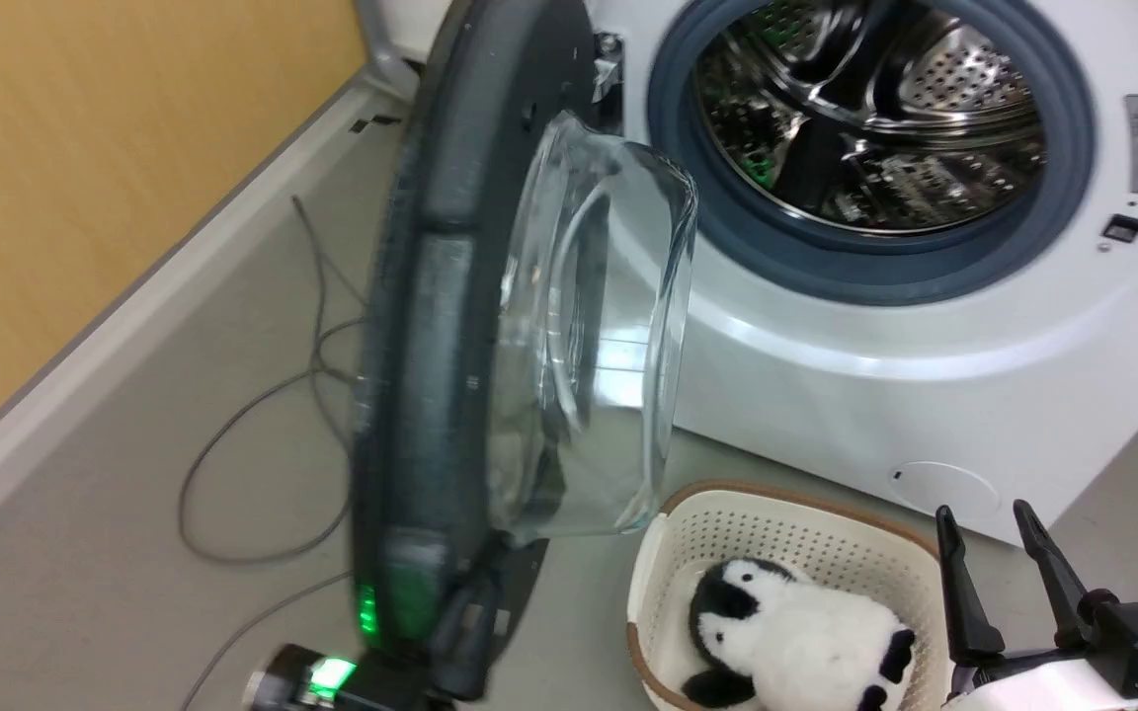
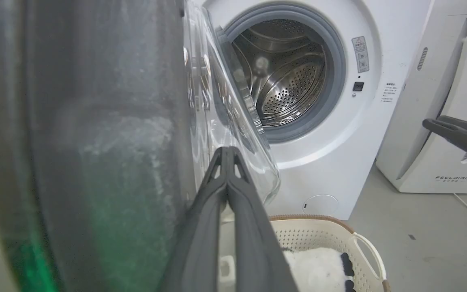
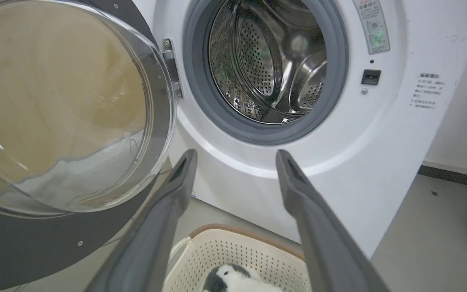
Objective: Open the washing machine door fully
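The washing machine door (image 1: 431,296) stands swung out, edge-on in the head view, its clear glass bowl (image 1: 589,336) bulging toward the washing machine (image 1: 925,395). The steel drum (image 1: 875,109) lies exposed inside the grey rubber ring. My left gripper (image 2: 227,151) is shut with nothing between its fingers; it sits close against the door's inner face (image 2: 95,142), just below the bowl (image 2: 225,121). In the head view the left gripper (image 1: 475,602) is low by the door's bottom edge. My right gripper (image 1: 984,512) is open and apart from the door; in its wrist view the right gripper (image 3: 235,154) points at the machine's front (image 3: 339,182).
A cream basket (image 1: 668,533) holding a penguin plush (image 1: 796,632) stands on the floor in front of the machine, between the grippers. Grey cables (image 1: 263,415) trail over the floor left of the door. A white FEELBIRD appliance (image 2: 440,121) stands right of the machine. A yellow wall (image 1: 85,148) runs along the left.
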`<state>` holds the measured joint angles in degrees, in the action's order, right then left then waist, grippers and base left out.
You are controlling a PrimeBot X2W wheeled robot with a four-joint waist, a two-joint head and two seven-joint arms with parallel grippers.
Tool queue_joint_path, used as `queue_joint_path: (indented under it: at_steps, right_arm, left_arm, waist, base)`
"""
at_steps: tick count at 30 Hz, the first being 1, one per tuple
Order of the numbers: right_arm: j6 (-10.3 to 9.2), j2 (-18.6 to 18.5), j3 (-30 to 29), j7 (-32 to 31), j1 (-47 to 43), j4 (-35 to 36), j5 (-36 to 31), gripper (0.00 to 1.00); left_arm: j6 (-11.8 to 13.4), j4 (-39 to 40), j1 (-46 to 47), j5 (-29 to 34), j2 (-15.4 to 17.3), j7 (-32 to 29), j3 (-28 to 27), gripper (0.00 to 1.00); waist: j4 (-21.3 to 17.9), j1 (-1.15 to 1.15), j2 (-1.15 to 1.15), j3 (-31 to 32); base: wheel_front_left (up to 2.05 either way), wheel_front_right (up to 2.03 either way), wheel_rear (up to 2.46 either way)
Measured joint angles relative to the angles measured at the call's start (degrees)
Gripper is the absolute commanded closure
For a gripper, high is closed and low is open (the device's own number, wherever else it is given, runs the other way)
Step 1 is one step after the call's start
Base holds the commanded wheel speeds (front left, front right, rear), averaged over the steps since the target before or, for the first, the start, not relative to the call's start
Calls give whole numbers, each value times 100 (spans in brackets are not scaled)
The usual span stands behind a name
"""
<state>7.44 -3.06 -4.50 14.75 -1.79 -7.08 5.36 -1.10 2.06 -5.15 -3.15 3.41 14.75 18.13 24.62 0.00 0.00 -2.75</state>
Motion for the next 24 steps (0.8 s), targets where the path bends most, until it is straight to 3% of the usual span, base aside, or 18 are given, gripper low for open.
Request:
queue_joint_path:
  at_steps: [15,24]
  right_arm:
    - [0,1,-51,0,87,45,-196,0]
    - [0,-5,-55,0,366,98,-434,0]
  left_arm:
    - [405,-226,331,-370,73,0,-1917,100]
    - [287,-1061,1315,-512,99,0,-2976,100]
  waist:
    - [225,0,0,-414]
    - [184,1,0,-888]
  base:
    - [0,0,0]
    - [0,0,0]
